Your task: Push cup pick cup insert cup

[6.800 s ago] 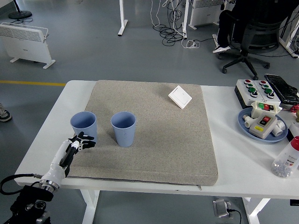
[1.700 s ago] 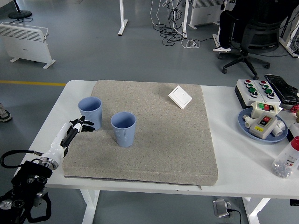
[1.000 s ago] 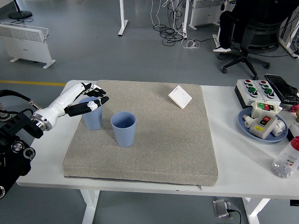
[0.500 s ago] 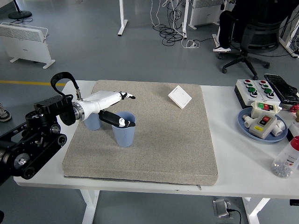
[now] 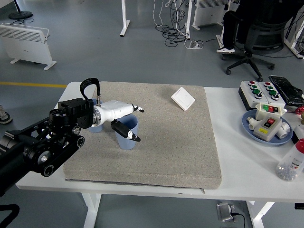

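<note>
Head view: the left hand (image 5: pixel 127 121) reaches in from the left over the grey mat (image 5: pixel 156 152) and sits at the near blue cup (image 5: pixel 127 133). Its thumb lies down the cup's front wall and its fingers (image 5: pixel 137 109) stretch past the far side of the rim, so the cup stands between them; whether they press on it and truly grip it cannot be told. The cup stands upright, its long axis vertical and its open mouth facing up, directly under the hand.

A second blue cup (image 5: pixel 96 126) stands just behind the wrist, toward the arm's side, mostly hidden by the black forearm; only a bit of its wall shows.

Well beyond the fingertips, toward the mat's far right part, a white square switch plate (image 5: pixel 183 99) lies flat. Far off to the hand's right, on the white table (image 5: pixel 237 166), sit a blue plate (image 5: pixel 254 130) of white parts and a button box (image 5: pixel 259 90).
</note>
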